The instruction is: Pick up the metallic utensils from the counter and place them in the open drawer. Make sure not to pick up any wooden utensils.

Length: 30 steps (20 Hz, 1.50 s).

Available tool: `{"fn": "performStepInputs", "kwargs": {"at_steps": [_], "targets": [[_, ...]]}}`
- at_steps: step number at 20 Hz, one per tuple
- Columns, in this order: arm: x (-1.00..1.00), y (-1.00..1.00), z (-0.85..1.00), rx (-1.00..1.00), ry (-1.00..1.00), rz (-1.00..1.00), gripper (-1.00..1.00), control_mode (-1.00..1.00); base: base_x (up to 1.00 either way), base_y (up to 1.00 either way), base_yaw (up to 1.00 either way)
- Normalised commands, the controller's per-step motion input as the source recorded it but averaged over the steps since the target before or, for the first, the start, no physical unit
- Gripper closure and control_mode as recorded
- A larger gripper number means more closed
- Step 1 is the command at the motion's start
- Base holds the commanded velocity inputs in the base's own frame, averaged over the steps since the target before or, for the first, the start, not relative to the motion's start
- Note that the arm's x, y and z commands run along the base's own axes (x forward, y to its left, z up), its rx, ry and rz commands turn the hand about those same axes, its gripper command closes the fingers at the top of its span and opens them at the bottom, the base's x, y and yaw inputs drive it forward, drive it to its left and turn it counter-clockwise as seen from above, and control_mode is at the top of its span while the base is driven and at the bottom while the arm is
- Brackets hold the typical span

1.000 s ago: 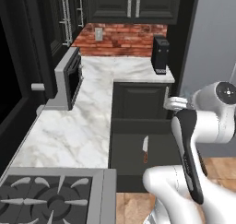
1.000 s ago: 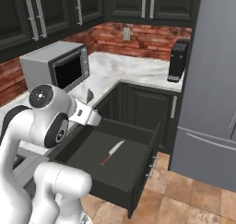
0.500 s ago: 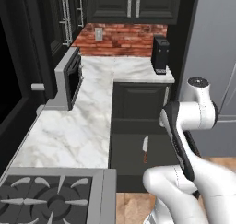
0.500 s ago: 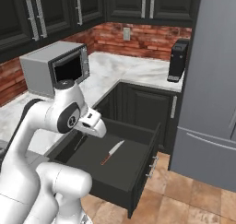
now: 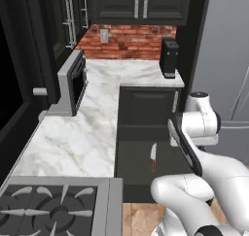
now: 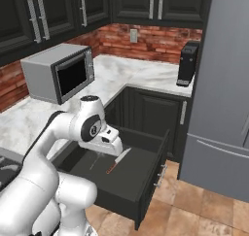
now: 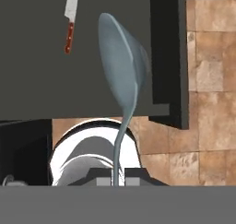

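Marble worktop (image 5: 87, 143) with microwave (image 6: 61, 72), brick backsplash (image 6: 155, 38), tiled floor (image 6: 209, 206). Open drawer (image 6: 141, 179) holding knife (image 5: 153, 157). Gripper (image 7: 119, 178) over drawer, clamped on grey metal spoon (image 7: 120, 66) handle.

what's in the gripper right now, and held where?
A metal spoon, pinched at the end of its handle between the gripper fingertips, bowl pointing away over the open drawer.

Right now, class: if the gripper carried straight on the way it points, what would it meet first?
The gripper, shut on a metal spoon, points down into the open drawer. The spoon's bowl would probably touch the drawer floor first, beside the knife; depth is unclear.
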Motion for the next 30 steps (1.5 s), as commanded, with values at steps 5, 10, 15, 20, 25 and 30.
{"fn": "performStepInputs", "kwargs": {"at_steps": [5, 10, 15, 20, 25, 30], "targets": [[0.46, -0.02, -0.64, 0.00, 0.19, 0.00, 1.00, -1.00, 0.00, 0.00, 0.00], [0.62, 0.00, -0.34, 0.00, -0.02, 0.02, 1.00, -1.00, 0.00, 0.00, 0.00], [0.53, -0.04, -0.43, 0.02, -0.02, 0.04, 1.00, -1.00, 0.00, 0.00, 0.00], [0.29, -0.05, -0.55, 0.00, -0.04, 0.05, 1.00, -1.00, 0.00, 0.00, 0.00], [0.25, -0.11, -0.39, 0.00, 0.00, 0.02, 1.00, -1.00, 0.00, 0.00, 0.00], [0.34, -0.12, -0.32, 0.00, 0.00, 0.02, 1.00, -1.00, 0.00, 0.00, 0.00]]}}
